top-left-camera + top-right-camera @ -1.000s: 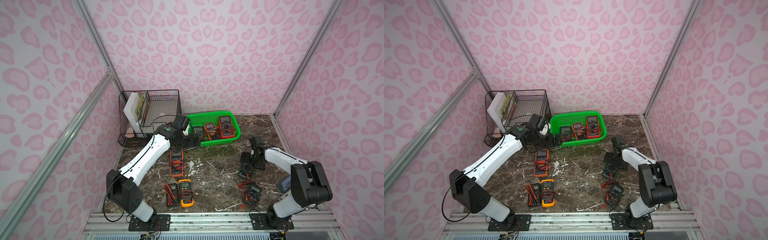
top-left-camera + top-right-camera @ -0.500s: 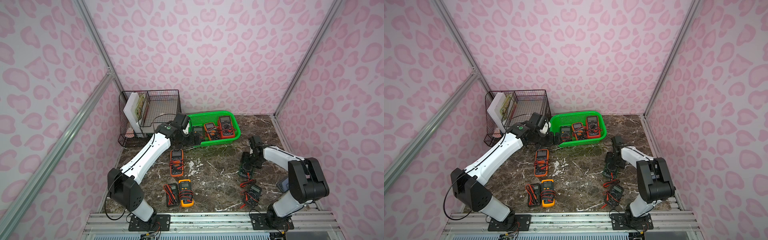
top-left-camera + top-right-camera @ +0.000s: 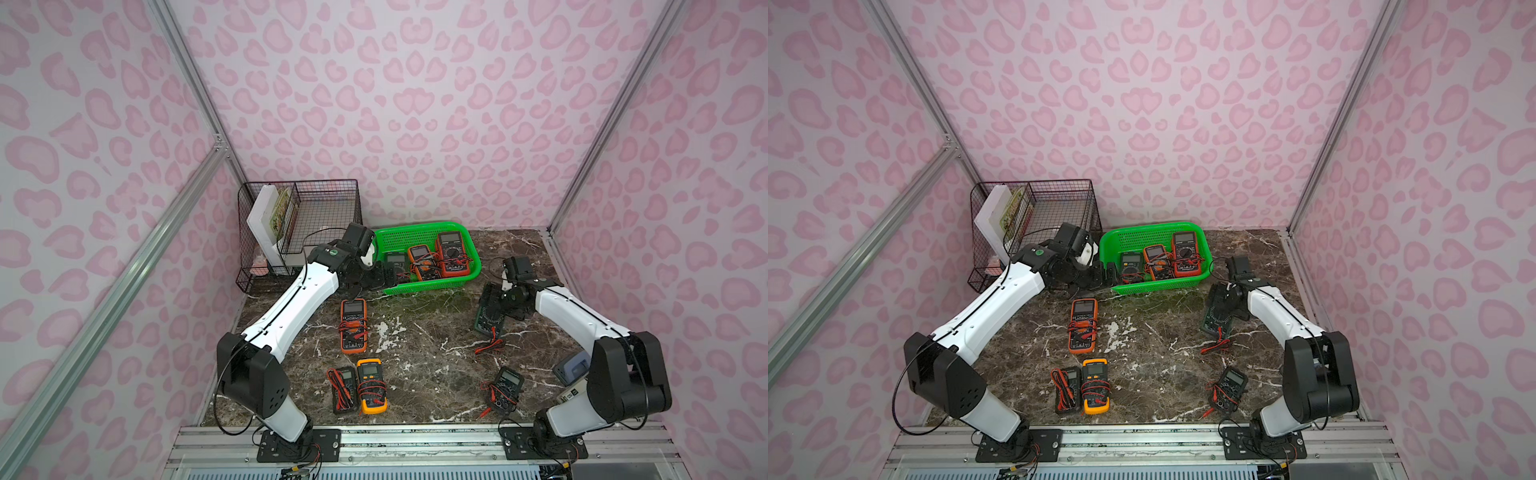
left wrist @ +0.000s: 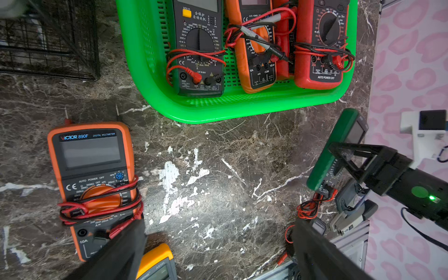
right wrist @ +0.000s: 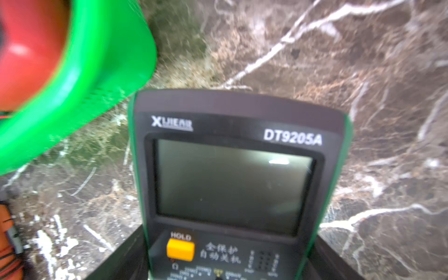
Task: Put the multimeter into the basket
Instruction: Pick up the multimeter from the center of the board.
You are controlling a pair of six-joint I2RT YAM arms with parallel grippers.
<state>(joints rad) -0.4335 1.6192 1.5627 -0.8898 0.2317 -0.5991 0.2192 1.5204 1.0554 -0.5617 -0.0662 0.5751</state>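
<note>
Multimeter (image 3: 490, 309): dark face, green edging, on the right side of the bench (image 3: 424, 340), just off the basket's (image 3: 428, 286) near-right corner and outside it. It's tilted, far end raised, near end low by its red and black leads. Right end effector (image 3: 496, 296) is clamped across its body. Left end effector (image 3: 382, 277) has fingers wide apart at the basket's near-left corner.

Basket: bright green perforated plastic with rounded corners. Three meters sit side by side across its centre and right; the left strip is bare.

Open stone between the basket and the tilted meter. Orange meter (image 3: 353, 325) and yellow meter (image 3: 371, 386) lie left of centre. Bench is brown veined marble. Black wire rack (image 3: 328, 208) far left, pink spotted walls.
</note>
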